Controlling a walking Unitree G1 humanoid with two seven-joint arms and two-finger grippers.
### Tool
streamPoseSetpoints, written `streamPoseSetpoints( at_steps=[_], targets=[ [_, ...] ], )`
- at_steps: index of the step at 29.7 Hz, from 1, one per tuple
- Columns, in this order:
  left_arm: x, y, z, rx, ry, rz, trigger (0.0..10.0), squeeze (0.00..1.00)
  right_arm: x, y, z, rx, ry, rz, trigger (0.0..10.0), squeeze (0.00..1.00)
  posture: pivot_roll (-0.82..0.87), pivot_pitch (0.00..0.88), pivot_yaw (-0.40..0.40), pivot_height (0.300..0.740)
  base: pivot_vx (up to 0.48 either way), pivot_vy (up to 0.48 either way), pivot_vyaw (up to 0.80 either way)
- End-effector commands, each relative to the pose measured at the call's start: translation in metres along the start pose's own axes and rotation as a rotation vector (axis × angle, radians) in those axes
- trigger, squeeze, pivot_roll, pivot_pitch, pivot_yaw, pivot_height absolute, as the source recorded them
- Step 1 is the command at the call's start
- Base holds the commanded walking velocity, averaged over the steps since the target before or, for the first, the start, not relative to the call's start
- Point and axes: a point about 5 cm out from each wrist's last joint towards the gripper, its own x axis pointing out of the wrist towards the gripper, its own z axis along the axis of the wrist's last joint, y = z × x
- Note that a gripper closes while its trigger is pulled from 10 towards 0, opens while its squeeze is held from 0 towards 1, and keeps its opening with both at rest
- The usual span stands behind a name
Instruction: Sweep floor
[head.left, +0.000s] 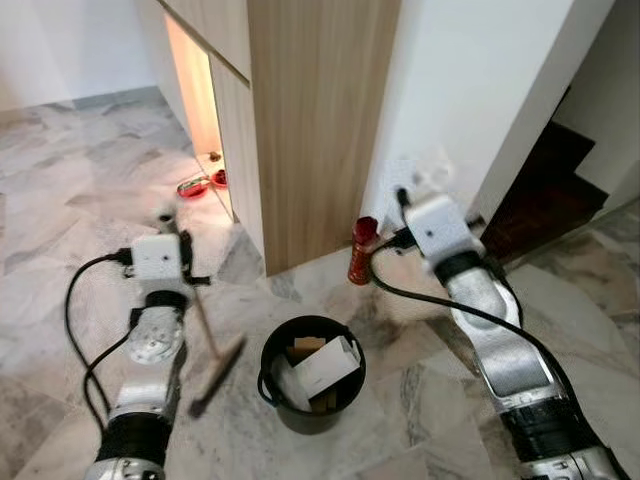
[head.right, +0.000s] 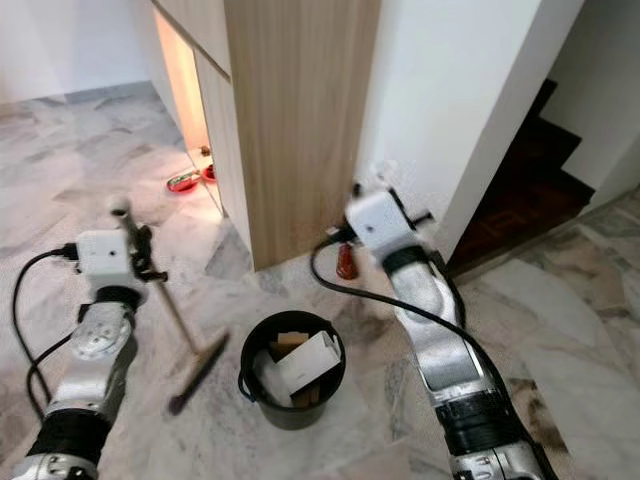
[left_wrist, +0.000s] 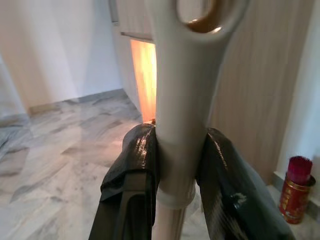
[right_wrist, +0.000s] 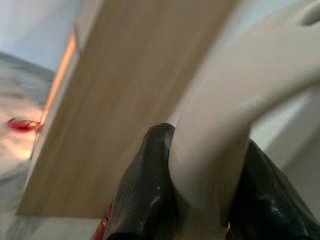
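Polished marble floor (head.left: 60, 190), grey-veined, glossy enough to catch the orange glow. Matt wood-grain laminate on the cabinet panel (head.left: 315, 120), fine vertical streaks. Smooth painted white wall (head.left: 470, 90), flat finish. Between the left fingers (left_wrist: 135, 170), a smooth cream plastic broom handle (left_wrist: 182, 110), slight sheen; the fingers themselves black, wrinkled and faintly shiny like taped rubber. Between the right fingers (right_wrist: 150, 200), another pale, smooth plastic handle (right_wrist: 225, 135), blurred. Black plastic bucket (head.left: 312, 375), dull gloss, holding white paper (head.left: 325, 365) and brown cardboard scraps. Red tin (left_wrist: 298, 190) beyond the left fingers, glossy printed metal.

bucket (head.left: 312, 375) between arms; broom (head.left: 213, 365) left of it; cabinet (head.left: 300, 120) behind.
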Motion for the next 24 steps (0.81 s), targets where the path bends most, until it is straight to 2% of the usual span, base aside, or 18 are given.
streamPoseSetpoints(
  at_steps=[1, 4, 7, 9, 10, 11, 12, 15, 19, 23, 24],
  targets=[
    [0.003, -0.007, 0.01, -0.019, -0.051, -0.017, 10.0, 0.0, 0.006, -0.001, 0.02, 0.046, -0.088, -0.021, 10.0, 0.0, 0.03, 0.0, -0.041, 0.74, 0.0, 0.0, 0.0],
    [0.003, -0.008, 0.009, -0.02, -0.05, -0.019, 10.0, 0.0, 0.008, -0.002, 0.015, 0.065, -0.078, -0.07, 10.0, 0.0, 0.03, 0.0, -0.041, 0.74, 0.0, 0.0, 0.0],
    [0.002, -0.008, 0.008, -0.017, -0.047, -0.018, 10.0, 0.0, 0.005, -0.006, -0.002, 0.073, -0.015, -0.129, 10.0, 0.0, 0.03, 0.0, -0.042, 0.74, 0.0, 0.0, 0.0],
    [0.0, -0.006, 0.005, -0.017, -0.038, -0.012, 10.0, 0.0, -0.001, -0.008, -0.018, 0.166, 0.047, -0.176, 10.0, 0.0, 0.03, 0.0, -0.041, 0.74, 0.0, 0.0, 0.0],
    [0.0, -0.006, 0.005, -0.017, -0.038, -0.012, 10.0, 0.0, -0.001, -0.008, -0.018, 0.166, 0.047, -0.176, 10.0, 0.0, 0.03, 0.0, -0.041, 0.74, 0.0, 0.0, 0.0],
    [-0.002, -0.005, 0.002, -0.018, -0.027, -0.009, 10.0, 0.0, -0.006, -0.009, -0.031, 0.234, 0.091, -0.206, 10.0, 0.0, 0.03, 0.0, -0.041, 0.74, 0.0, 0.0, 0.0],
    [-0.002, -0.005, 0.001, -0.019, -0.023, -0.008, 10.0, 0.0, -0.008, -0.009, -0.035, 0.253, 0.105, -0.215, 10.0, 0.0, 0.03, 0.0, -0.041, 0.74, 0.0, 0.0, 0.0],
    [-0.008, -0.002, -0.009, -0.023, 0.015, 0.003, 10.0, 0.0, -0.021, -0.005, -0.063, 0.319, 0.201, -0.246, 10.0, 0.0, 0.03, 0.0, -0.04, 0.74, 0.0, 0.0, 0.0],
    [-0.012, 0.002, -0.017, -0.027, 0.047, 0.021, 10.0, 0.0, -0.031, 0.001, -0.078, 0.387, 0.224, -0.251, 10.0, 0.0, 0.04, 0.0, -0.042, 0.74, 0.0, 0.0, 0.0],
    [-0.017, 0.006, -0.025, -0.04, 0.081, 0.05, 10.0, 0.0, -0.039, 0.007, -0.089, 0.405, 0.257, -0.242, 10.0, 0.0, 0.03, 0.0, -0.04, 0.74, 0.0, 0.0, 0.0],
    [-0.02, 0.008, -0.029, -0.052, 0.097, 0.065, 10.0, 0.0, -0.043, 0.009, -0.094, 0.446, 0.259, -0.236, 10.0, 0.0, 0.03, 0.0, -0.043, 0.74, 0.0, 0.0, 0.0]
  ],
)
